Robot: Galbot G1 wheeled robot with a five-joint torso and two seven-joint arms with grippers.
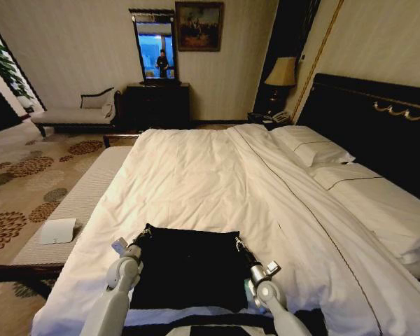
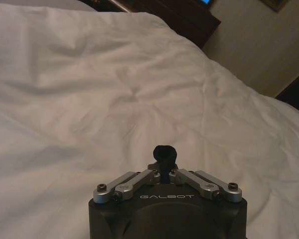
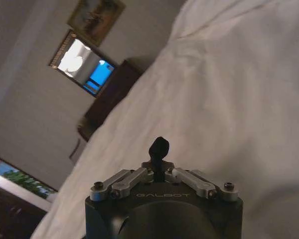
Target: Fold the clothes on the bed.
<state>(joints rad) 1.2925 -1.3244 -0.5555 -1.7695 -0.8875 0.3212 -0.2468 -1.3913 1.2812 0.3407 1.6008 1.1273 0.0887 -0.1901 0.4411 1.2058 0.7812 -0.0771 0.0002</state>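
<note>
The clothes are one black T-shirt (image 1: 189,269), held up as a dark rectangle over the white duvet at the near end of the bed (image 1: 217,175). My left gripper (image 1: 145,235) is shut on its far left corner. My right gripper (image 1: 237,243) is shut on its far right corner. In the left wrist view, a small tuft of black fabric (image 2: 164,153) sticks out of the shut left gripper (image 2: 163,172) above the duvet. In the right wrist view, the right gripper (image 3: 158,167) pinches a similar black tuft (image 3: 159,148). No lettering shows on the shirt.
Pillows (image 1: 313,147) and a dark headboard (image 1: 378,119) lie to the right. A pale bench (image 1: 80,196) with a white item (image 1: 58,231) runs along the bed's left side. A chaise (image 1: 77,113), a dark dresser (image 1: 157,105) and a lamp (image 1: 281,73) stand by the far wall.
</note>
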